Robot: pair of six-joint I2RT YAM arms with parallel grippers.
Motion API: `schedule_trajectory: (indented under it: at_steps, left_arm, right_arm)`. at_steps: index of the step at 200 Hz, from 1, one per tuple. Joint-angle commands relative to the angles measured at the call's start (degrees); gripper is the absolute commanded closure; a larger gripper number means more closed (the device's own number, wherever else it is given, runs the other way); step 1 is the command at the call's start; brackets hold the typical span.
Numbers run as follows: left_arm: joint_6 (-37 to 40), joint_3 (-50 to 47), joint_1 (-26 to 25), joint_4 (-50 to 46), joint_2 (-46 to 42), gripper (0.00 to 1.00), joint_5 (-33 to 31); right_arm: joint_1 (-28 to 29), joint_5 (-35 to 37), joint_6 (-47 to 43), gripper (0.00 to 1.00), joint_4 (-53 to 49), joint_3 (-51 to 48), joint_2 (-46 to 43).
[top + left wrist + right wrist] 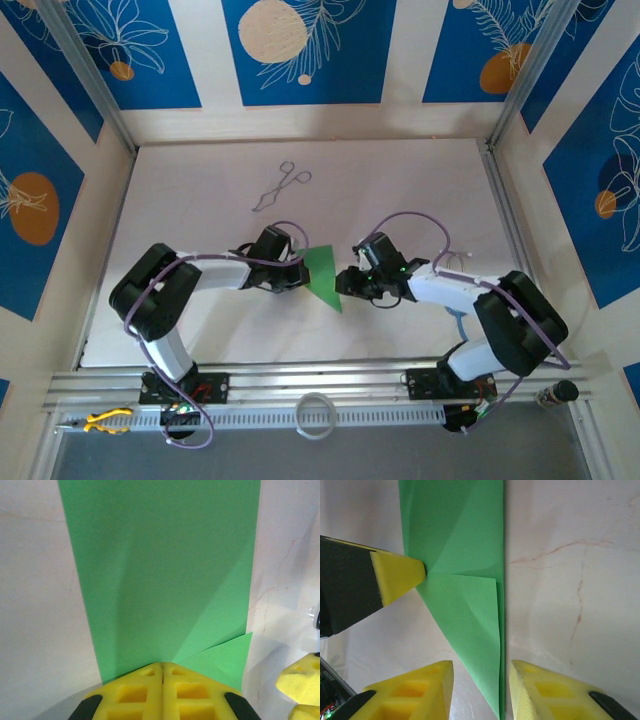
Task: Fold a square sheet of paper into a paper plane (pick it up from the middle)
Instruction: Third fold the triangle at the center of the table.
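My left hand (162, 672) was shut tight. Its two yellow fingers (135, 692) were pressed together on the left edge of the green paper (165, 570). The bit of paper inside that grip was hidden by the fingers, so I could not see how far in it went.

My right hand (481, 669) had its fingers apart. The thin pointed end of the paper lay in the gap between them. I could not tell if either finger was touching it.

The paper lay on the white worktop (400, 180), in the middle between my two arms. From above it looked like a triangle, with its point toward the near side. My hands covered part of both its sides there. Up close I saw slanted creases, and a smaller flap folded flat on top. In both wrist views the far end of the paper was cut off by the top of the picture.

Far back on the worktop, well apart from the paper, lay the thin metal forceps (280, 187). They were very thin and hard to make out. On the near rail sat a white ring (316, 412) and a yellow-handled tool (105, 421), partly hidden in the rail.
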Motion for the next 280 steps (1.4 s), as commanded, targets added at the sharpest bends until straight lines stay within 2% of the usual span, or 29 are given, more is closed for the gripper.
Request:
schedule_trajectory:
  at_steps: [1,47,97,161,212,243,280]
  left_arm:
    - [-0.3,-0.4,-0.1,-1.9,-1.5,1.00,-0.9]
    - [-0.8,0.5,-0.1,-1.2,-2.5,0.99,0.6]
    - [-0.5,1.6,-0.1,-2.4,-4.4,0.94,0.8]
    - [1.4,1.8,0.1,-7.8,-8.6,0.85,-4.4]
    - [1.1,0.3,0.8,-7.7,-9.5,0.84,-4.7]
    - [0.9,-0.4,1.1,-7.6,-9.9,0.83,-4.8]
    - [0.8,-0.4,1.2,-7.4,-9.8,0.83,-4.7]
  right_arm:
    - [0.0,-3.0,0.5,0.64,0.7,2.1,1.9]
    - [0.6,-0.3,-1.2,0.62,-4.1,4.8,3.0]
    - [0.2,-2.0,-2.7,0.61,-4.5,6.6,5.5]
    - [-2.3,-4.0,-4.2,0.62,-3.9,9.6,9.9]
    - [-2.9,-5.3,-4.9,0.70,-3.1,10.5,11.6]
    - [-3.0,-5.4,-5.3,0.81,-3.1,10.2,11.2]
    - [-3.2,-6.5,-5.8,0.82,-2.5,10.0,11.0]
